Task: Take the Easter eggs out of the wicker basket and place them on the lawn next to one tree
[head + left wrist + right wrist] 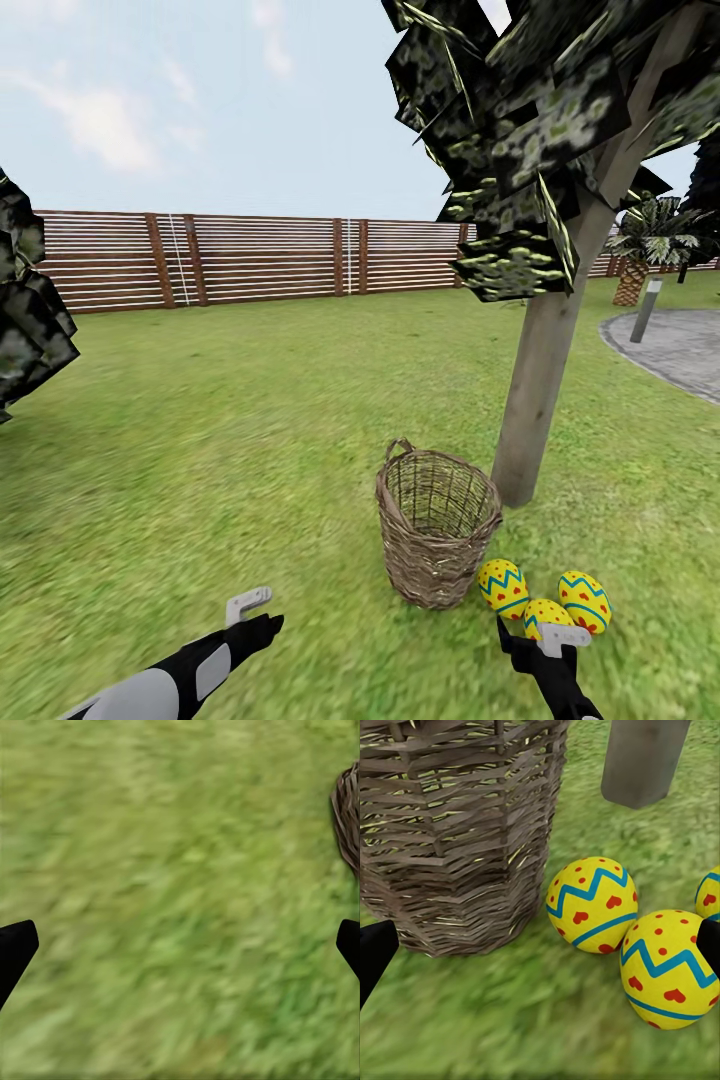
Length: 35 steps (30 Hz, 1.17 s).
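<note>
The wicker basket [437,530] stands upright on the lawn [220,430], close to the foot of the tree [545,380]. Nothing shows inside it. Three Easter eggs lie on the grass just beside the basket and near the trunk: one [502,587], another [584,600] and a third [545,617]. My right gripper [538,640] hovers open right over the nearest egg. Its wrist view shows the eggs [591,904] [667,967] [709,896], the basket [457,825] and the trunk [643,757]. My left gripper [255,618] is open over bare grass, left of the basket [346,817].
A brown slatted fence [250,260] closes the far side of the lawn. A grey paved area [675,345] with a short post [647,310] and a palm [640,250] lies at the right. Dark foliage [25,300] hangs at the left edge.
</note>
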Motion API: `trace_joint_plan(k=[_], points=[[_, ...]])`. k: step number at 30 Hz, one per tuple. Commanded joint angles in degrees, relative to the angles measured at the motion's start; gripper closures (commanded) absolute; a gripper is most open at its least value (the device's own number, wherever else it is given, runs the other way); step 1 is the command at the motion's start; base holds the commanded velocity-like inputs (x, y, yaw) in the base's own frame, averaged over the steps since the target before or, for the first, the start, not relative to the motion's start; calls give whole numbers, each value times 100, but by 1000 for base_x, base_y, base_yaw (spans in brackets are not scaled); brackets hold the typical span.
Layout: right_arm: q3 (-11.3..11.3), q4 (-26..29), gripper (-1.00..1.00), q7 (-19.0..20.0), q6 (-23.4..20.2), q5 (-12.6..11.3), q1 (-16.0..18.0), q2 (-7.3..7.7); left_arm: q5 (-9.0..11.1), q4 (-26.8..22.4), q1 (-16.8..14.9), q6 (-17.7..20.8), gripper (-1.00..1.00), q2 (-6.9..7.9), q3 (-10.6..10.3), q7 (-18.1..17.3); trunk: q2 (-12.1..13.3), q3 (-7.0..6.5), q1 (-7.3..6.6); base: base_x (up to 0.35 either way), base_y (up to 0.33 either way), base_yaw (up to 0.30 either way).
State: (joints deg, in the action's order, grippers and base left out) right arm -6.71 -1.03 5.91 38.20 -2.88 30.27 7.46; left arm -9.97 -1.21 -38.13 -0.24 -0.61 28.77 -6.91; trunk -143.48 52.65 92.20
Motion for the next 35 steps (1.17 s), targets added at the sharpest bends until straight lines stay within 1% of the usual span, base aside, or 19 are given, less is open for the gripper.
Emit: trace_joint_plan(k=[1,35], points=[[-43,-11,-100,60,21,-31,5,2,-58,-5,-1,-2,-100,-1,49,-12,-2,6,-1,0,0,0],[-42,-11,-100,60,21,-29,5,2,-58,-3,-1,-2,-100,-1,47,-12,-2,6,-1,0,0,0]])
